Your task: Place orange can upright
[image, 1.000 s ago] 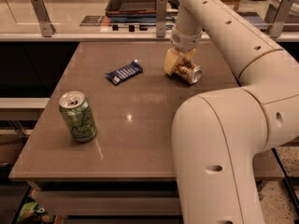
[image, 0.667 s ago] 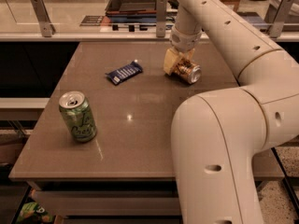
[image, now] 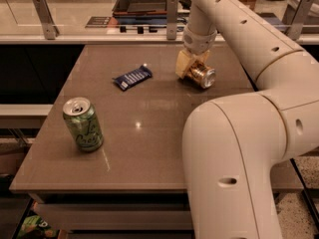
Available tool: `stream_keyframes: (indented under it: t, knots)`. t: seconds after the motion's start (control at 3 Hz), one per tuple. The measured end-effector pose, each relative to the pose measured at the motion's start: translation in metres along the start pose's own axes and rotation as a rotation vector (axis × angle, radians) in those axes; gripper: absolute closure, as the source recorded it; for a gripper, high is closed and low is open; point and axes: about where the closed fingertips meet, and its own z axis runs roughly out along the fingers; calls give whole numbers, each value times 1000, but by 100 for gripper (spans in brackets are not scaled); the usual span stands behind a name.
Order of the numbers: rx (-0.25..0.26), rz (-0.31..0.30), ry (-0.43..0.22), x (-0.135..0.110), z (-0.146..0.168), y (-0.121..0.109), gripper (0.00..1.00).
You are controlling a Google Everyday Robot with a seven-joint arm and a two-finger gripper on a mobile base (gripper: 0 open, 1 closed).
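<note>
The orange can (image: 201,75) lies on its side at the far right of the brown table (image: 149,148), its silver end facing the camera. My gripper (image: 188,66) is right at the can, its tan fingers (image: 182,62) around the can's far part, low on the table top. The arm reaches in from the right and bends over the table. A green can (image: 82,124) with script lettering stands upright at the near left, far from the gripper.
A dark blue snack bar (image: 132,77) lies left of the orange can. A glass rail with metal posts (image: 171,17) runs behind the table. A dark tray (image: 144,1) sits beyond it. My arm's big body (image: 234,153) fills the near right.
</note>
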Motion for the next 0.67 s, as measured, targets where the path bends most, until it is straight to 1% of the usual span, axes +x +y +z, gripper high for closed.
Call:
stream_keyframes:
  t: [0.33,0.67]
  knots:
    - [28,40,-18,9,-12,-6,100]
    - [61,70,-36,19,-25,-5,100]
